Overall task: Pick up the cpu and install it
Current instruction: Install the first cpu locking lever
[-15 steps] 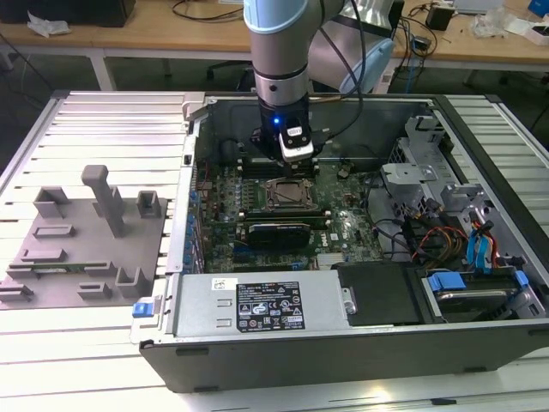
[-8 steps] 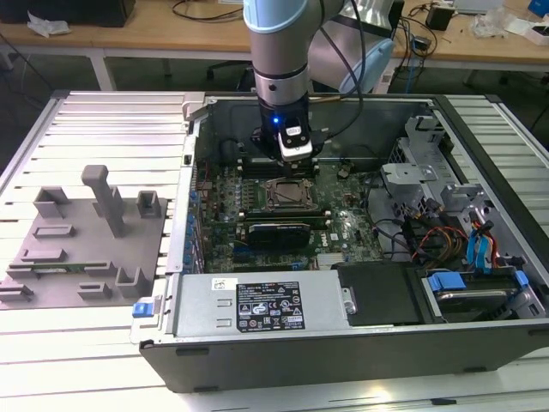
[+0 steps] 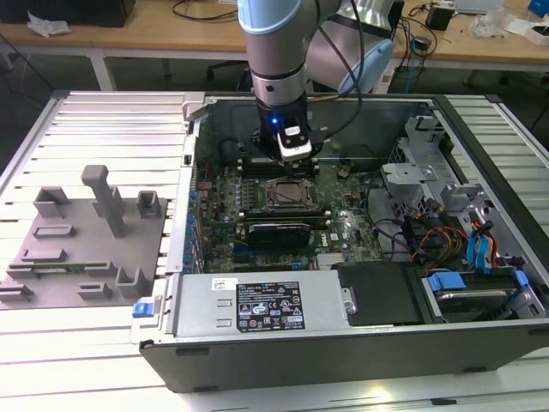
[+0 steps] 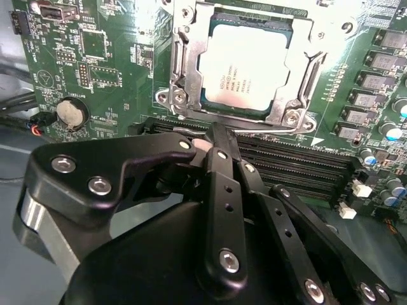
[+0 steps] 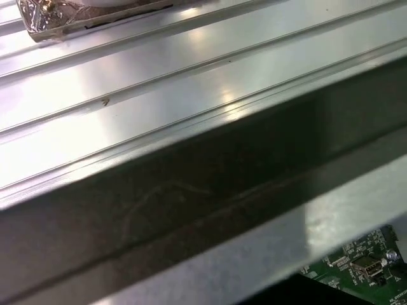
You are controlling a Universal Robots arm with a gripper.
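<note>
The cpu [image 4: 245, 73], a pale silver square chip, lies flat inside the dark metal-framed socket [image 4: 178, 63] on the green motherboard [image 4: 95, 57]. In the second wrist view my gripper [image 4: 216, 136] hovers just short of the socket, over the black memory slots [image 4: 286, 159]. Its black fingers [image 4: 219, 165] are pressed together with nothing between them. In the exterior view the gripper [image 3: 294, 156] hangs inside the open computer case [image 3: 257, 343], a little behind and above the socket [image 3: 287, 196].
A grey power supply box [image 3: 257, 305] lies along the case's front. Drive cages and coloured cables [image 3: 446, 232] fill the exterior view's right. A grey fixture plate [image 3: 86, 240] with posts sits at the exterior view's left. The first wrist view shows a metal case wall [image 5: 191, 159].
</note>
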